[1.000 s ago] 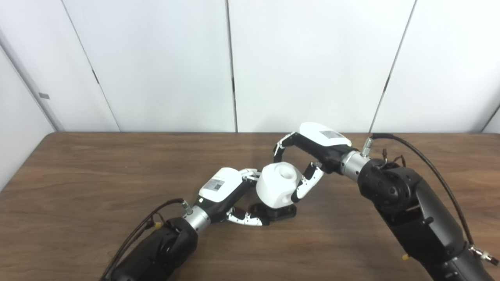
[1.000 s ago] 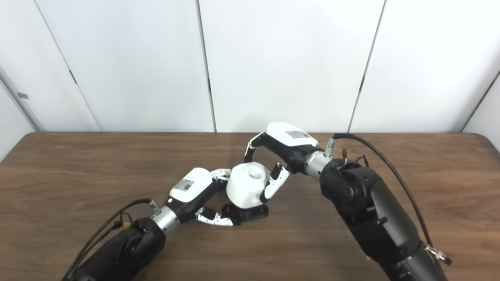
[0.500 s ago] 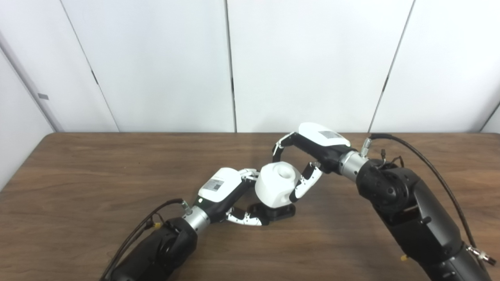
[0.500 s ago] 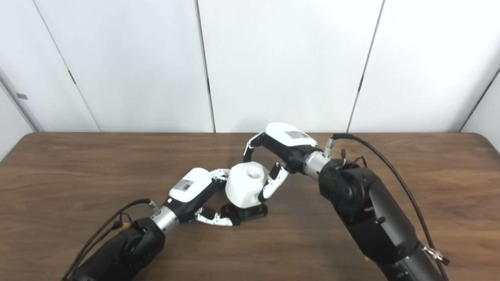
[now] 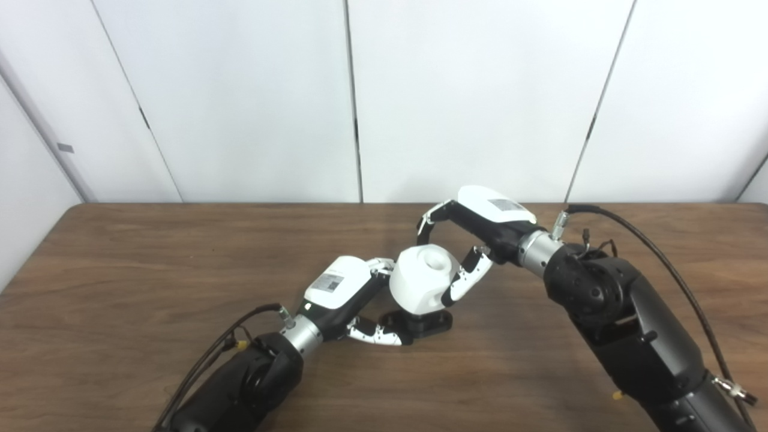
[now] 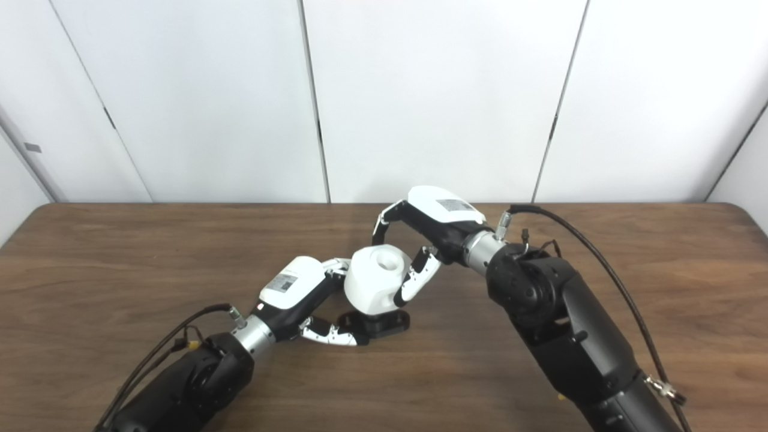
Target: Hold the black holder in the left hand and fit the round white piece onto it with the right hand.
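Right robot hand (image 5: pixel 465 240) closed around the round white piece (image 5: pixel 421 279), fingers curling over its far side and thumb pressing its near right face, presumably so the piece can be steered from above while its open socket faces up and a little toward the camera. White piece sitting directly over the black holder (image 5: pixel 423 322), tilted slightly, its underside touching or nearly touching the holder's top; whether fully seated, impossible to tell from either view. Left robot hand (image 5: pixel 354 300) low on the surface (image 5: pixel 120 288), thumb stretched along the near left edge of the holder and upper fingers reaching toward the white piece's left side; closed on the holder by the look of it, likely to pin it flat and keep it from sliding while the piece is pressed down. Holder resting on the brown surface near its middle, just beside the left robot hand and directly beneath the right one. Judged stage: the fitting itself, with the piece aligned over the holder and probably needing a downward push or a small levelling. Both forearms entering from the lower corners, cables trailing along them; plain white wall panels behind.
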Motion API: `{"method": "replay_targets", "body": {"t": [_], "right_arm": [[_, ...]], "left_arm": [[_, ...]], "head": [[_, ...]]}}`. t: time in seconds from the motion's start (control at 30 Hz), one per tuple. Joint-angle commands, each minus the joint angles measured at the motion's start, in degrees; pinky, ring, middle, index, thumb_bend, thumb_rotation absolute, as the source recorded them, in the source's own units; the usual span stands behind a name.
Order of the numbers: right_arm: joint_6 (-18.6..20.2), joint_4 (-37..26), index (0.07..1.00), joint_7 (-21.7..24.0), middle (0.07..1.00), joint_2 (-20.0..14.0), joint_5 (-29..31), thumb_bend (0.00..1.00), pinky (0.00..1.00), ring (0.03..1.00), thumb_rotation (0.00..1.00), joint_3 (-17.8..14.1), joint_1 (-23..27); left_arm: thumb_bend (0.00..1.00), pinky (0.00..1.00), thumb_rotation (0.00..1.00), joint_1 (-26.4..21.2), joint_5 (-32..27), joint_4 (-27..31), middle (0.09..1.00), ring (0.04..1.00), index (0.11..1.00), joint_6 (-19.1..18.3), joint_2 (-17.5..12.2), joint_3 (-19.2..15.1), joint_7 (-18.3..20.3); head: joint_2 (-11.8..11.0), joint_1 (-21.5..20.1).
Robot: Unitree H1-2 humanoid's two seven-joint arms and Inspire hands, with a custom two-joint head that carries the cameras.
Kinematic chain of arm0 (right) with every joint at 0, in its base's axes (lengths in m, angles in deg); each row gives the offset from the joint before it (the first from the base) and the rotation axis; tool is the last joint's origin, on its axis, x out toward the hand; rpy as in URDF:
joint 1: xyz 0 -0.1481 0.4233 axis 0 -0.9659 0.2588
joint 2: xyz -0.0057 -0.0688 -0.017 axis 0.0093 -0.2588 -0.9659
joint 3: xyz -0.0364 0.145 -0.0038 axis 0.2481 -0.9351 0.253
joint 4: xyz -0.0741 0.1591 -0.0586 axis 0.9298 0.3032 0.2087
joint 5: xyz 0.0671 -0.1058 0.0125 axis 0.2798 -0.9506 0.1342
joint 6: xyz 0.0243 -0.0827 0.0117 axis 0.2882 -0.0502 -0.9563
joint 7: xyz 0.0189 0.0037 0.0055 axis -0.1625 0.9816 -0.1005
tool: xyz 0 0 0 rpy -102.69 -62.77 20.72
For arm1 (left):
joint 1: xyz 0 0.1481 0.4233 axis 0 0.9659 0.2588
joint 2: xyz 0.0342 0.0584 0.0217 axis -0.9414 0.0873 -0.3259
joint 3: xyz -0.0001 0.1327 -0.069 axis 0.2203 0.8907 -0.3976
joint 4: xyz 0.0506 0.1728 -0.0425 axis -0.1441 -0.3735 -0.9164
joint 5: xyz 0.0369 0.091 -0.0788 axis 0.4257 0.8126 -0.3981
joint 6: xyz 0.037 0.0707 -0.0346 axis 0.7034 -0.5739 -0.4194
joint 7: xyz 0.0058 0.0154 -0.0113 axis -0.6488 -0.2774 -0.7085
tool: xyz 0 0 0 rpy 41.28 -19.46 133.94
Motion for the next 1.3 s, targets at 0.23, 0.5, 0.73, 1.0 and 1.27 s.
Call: {"method": "replay_targets", "body": {"t": [0.23,0.5,0.73,1.0,1.27], "right_arm": [[-0.8,0.6,0.482,1.0,0.768,2.1,0.0,0.52,0.88,0.852,0.13,2.9,1.2],[-2.3,1.6,0.483,0.8,0.767,2.0,-1.0,0.52,0.86,0.843,0.13,4.8,1.0],[-3.5,2.1,0.482,0.2,0.759,2.1,-1.5,0.52,0.84,0.833,0.13,5.7,0.6],[-3.5,2.0,0.483,1.5,0.771,1.6,-2.0,0.52,0.88,0.854,0.13,6.7,0.6],[-3.3,1.9,0.483,1.9,0.77,1.8,-1.5,0.52,0.9,0.858,0.13,7.4,0.5]], "left_arm": [[0.52,0.67,0.07,1.9,2.0,-2.1,0.802,0.849,0.49,-0.9,1.3,2.7,6.2],[0.52,0.66,0.07,1.7,2.0,-2.3,0.806,0.841,0.491,-0.8,1.2,2.8,6.3],[0.52,0.66,0.08,1.5,1.9,-2.5,0.812,0.843,0.491,-0.5,1.1,2.5,6.2],[0.52,0.66,0.07,1.6,1.7,-2.2,0.814,0.838,0.49,-0.5,1.1,2.2,6.2],[0.52,0.65,0.07,1.6,2.0,-2.4,0.807,0.837,0.49,-0.3,1.1,2.2,5.8]], "head": [[0.2,0.2],[0.3,0.2],[0.4,0.2],[0.5,0.1],[0.6,0.3]]}}
